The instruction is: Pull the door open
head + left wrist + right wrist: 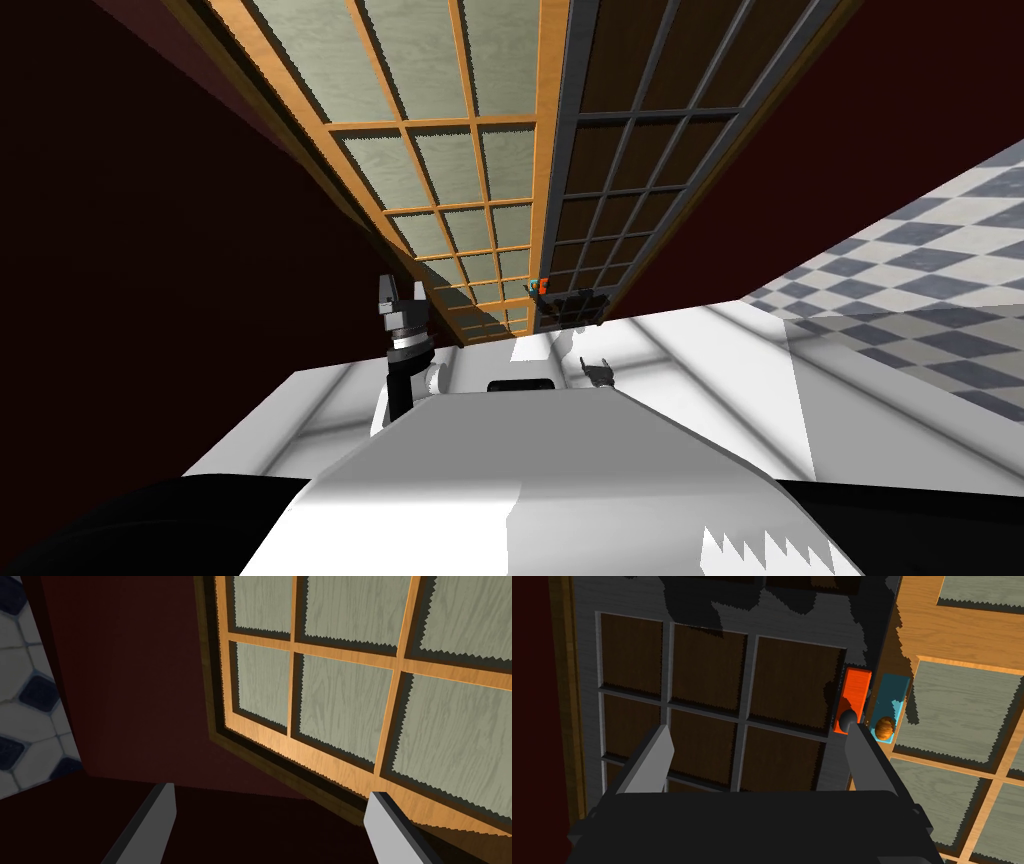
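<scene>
Here, right hand (758, 731) hovering open-fingered at the dark grey door (709, 671), one finger lying just beside its dark knob (847, 717) on the orange plate (857, 688), left hand (271, 791) hanging open before the neighbouring orange-framed door (340, 696).

Light grey fingers (654, 758), dark box (752, 826)

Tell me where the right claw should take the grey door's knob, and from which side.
Grip the dark round knob on the orange plate. It juts from the grey door, so come straight on, a finger each side. The open right claw is offset, knob by one fingertip; shift toward the orange-framed door.
</scene>
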